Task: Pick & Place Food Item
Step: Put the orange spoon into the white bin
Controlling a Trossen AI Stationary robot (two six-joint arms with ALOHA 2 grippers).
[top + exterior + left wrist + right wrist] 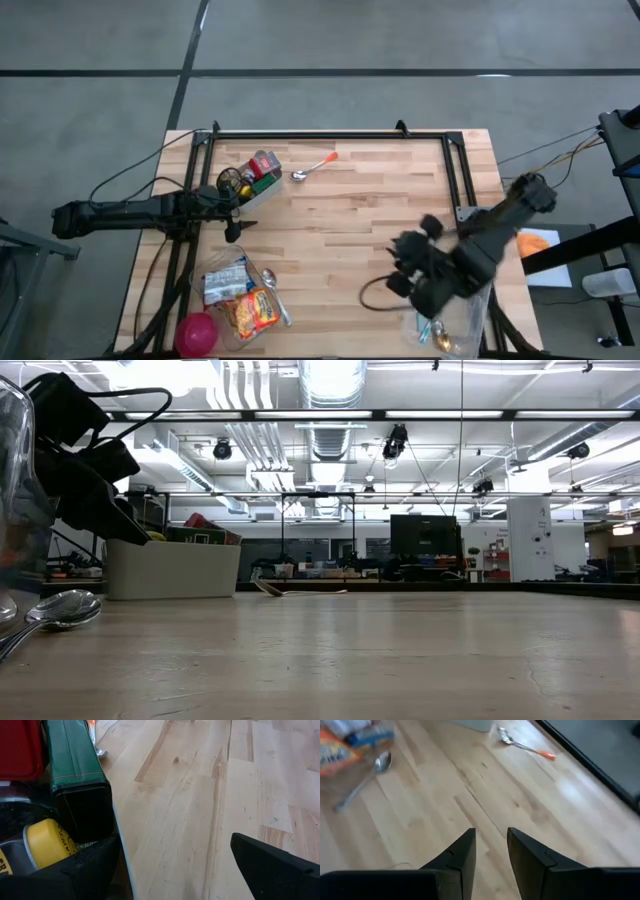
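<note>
Farther from the snack packets [245,300]: right gripper [408,270], fingers narrowly parted and empty, across bare desk [340,230]; left gripper [232,205] spread wide beside the bin [262,190].

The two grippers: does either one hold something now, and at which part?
Nothing is held. The left gripper is open beside the white bin; the right gripper hangs empty over the bare table, fingers slightly apart.
</note>
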